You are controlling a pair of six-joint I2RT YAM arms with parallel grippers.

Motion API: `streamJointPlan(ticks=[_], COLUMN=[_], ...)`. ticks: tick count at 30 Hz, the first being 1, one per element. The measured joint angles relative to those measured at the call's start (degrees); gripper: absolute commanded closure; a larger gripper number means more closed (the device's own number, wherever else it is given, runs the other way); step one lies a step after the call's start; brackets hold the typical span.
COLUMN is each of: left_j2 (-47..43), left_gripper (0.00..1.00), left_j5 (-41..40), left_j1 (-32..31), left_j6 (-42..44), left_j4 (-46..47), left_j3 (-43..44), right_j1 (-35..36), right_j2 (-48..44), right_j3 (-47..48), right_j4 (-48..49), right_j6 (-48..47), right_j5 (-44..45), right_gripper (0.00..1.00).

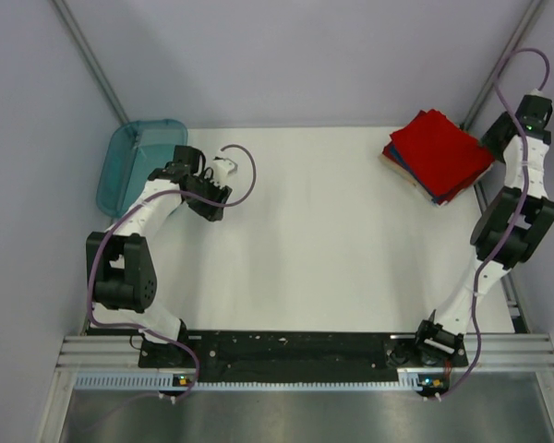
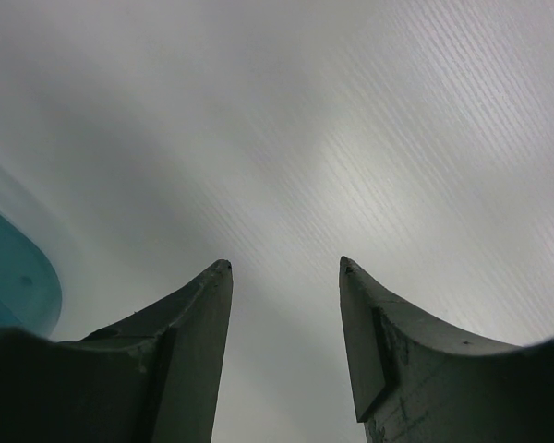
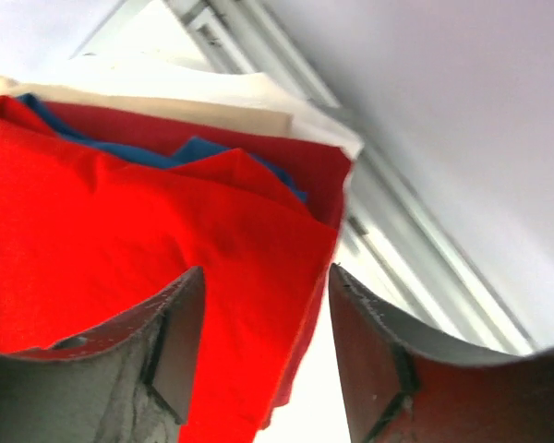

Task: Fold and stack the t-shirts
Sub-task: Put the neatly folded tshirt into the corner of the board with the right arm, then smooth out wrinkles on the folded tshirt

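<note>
- Top external view: the t-shirts [image 1: 439, 148] lie as one folded stack in the desk [image 1: 332, 240] corner at 2 o'clock. Red is on top, and a navy t-shirt [image 3: 194, 148] shows between the layers.
- The right gripper [image 3: 268, 269] hangs just beside the stack, jaws apart and nothing pinched. The red cloth lies toward 8 o'clock from it.
- The stack looks about square and is turned like a diamond, so I see no clear long axis.
- The left gripper [image 2: 284, 262] is also parted and empty, over bare desk near the teal tray [image 1: 129, 166] at 10 o'clock. It is well apart from the stack, so the right arm is much nearer.
</note>
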Motion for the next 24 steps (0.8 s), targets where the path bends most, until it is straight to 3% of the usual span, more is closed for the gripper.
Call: streamJointPlan(ticks=[7,10,11,16,24], left_j2=[0.3,0.3,0.3,0.3,0.3], left_gripper=[0.45,0.45,0.45,0.45,0.45], left_j5=[-0.9,-0.9,-0.9,-0.9,-1.0], left_j1=[0.0,0.0,0.0,0.0,0.0], left_j6=[0.3,0.6,0.7,1.2,1.4], left_j4=[-0.2,-0.3,-0.3,-0.4,-0.3], left_j3=[0.0,0.0,0.0,0.0,-0.1], right_j1=[-0.4,-0.3,-0.1,1.7,5.1], right_j2=[-0.1,-2.0,-3.1,-8.4,-3.9], right_j3=[5.9,5.9,4.7,-3.8,-6.8], right_j4=[-0.8,-0.4,0.6,5.9,11.1], right_j6=[-5.2,-6.5,-6.6,-6.3,0.7], right_j5=[7.8,7.7,6.8,-5.0,-16.3], right_gripper=[0.43,0.64,0.66,0.96,1.0])
